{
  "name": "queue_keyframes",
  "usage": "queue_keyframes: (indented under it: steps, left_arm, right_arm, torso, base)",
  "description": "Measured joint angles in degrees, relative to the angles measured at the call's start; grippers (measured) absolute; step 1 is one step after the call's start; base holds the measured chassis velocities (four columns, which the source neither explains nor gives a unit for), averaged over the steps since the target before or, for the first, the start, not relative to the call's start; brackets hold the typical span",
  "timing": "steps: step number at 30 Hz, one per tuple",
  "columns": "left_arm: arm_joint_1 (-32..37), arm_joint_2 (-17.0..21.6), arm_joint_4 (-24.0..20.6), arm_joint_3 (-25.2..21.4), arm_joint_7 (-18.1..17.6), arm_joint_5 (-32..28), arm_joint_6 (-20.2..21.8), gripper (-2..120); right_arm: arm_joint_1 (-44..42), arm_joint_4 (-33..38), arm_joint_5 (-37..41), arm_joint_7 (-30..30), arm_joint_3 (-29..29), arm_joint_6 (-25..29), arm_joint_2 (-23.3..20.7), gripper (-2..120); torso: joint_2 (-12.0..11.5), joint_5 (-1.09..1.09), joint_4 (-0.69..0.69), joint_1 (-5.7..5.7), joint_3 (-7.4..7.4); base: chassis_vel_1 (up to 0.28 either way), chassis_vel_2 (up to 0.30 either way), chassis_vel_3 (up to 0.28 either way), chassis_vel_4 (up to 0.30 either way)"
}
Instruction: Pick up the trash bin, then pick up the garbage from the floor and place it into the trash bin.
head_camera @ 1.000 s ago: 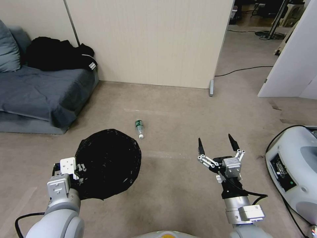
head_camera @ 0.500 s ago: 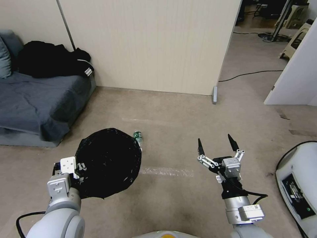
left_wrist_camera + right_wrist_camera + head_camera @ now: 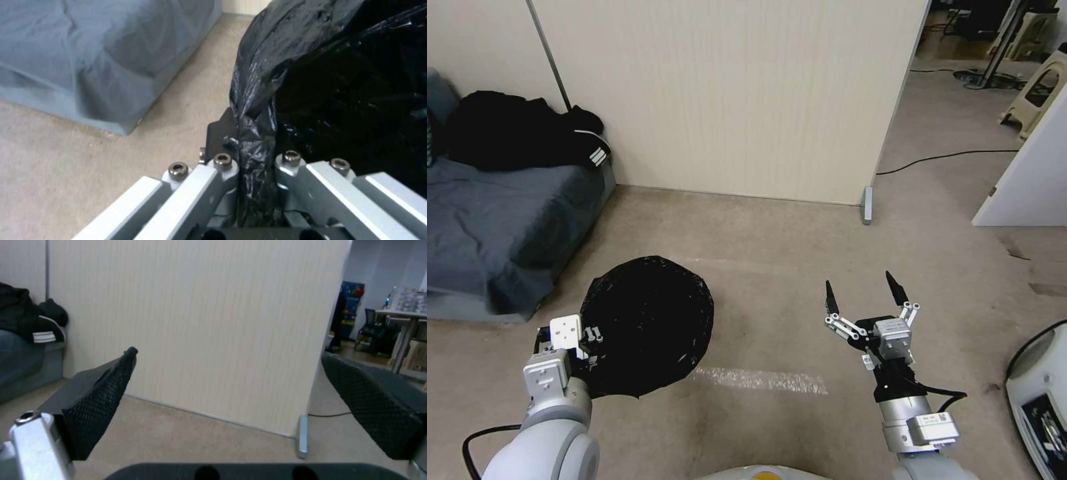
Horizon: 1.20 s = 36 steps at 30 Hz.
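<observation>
Left wrist view shows the left gripper [image 3: 256, 186] with its jaws clamped on a fold of glossy black bag at the rim of the trash bin [image 3: 347, 83], the plastic pinched tight between the two metal linkages. From the head view, that gripper [image 3: 584, 340] holds the bin [image 3: 647, 323] up at the robot's left front, its black-lined mouth facing the camera, above the beige carpeted floor [image 3: 774, 267]. The right gripper [image 3: 864, 299] hangs at the right front with its jaws spread wide and nothing between them; in the right wrist view its two black textured fingertips [image 3: 102, 403] frame a cream partition wall [image 3: 200, 323]. A grey sofa [image 3: 494, 220] with a black jacket [image 3: 520, 130] on it stands at far left, and a pale strip of tape [image 3: 760, 380] lies on the floor between the arms.
</observation>
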Motion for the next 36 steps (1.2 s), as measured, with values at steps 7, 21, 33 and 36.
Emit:
queue_keyframes:
  steps: [7, 21, 33, 36]
  left_arm:
    - [0.00, -0.04, 0.03, -0.13, 0.01, -0.03, -0.37, 2]
    - [-0.07, -0.20, 0.04, 0.05, -0.07, -0.70, -0.56, 2]
    - [-0.15, -0.27, -0.04, 0.19, -0.06, -0.72, -0.57, 2]
    - [-0.17, -0.27, -0.04, 0.19, -0.03, -0.72, -0.57, 2]
  right_arm:
    - [0.00, -0.03, -0.09, -0.31, -0.01, 0.16, 0.00, 100]
    - [0.03, -0.33, -0.58, -1.88, -0.01, 2.03, 0.00, 100]
    - [0.04, -0.45, -1.40, -2.47, 0.17, 2.48, 0.00, 100]
    - [0.04, -0.45, -1.49, -2.59, 0.21, 2.51, 0.00, 100]
  torso:
    - [0.00, 0.00, 0.01, 0.00, 0.00]
    - [0.00, 0.00, 0.00, 0.00, 0.00]
    - [0.00, 0.00, 0.00, 0.00, 0.00]
    - [0.00, 0.00, 0.00, 0.00, 0.00]
  base:
    - [-0.134, 0.120, 0.136, -0.127]
    - [-0.018, 0.021, 0.026, -0.015]
    - [0.000, 0.000, 0.000, 0.000]
    - [0.029, 0.025, 0.031, 0.041]
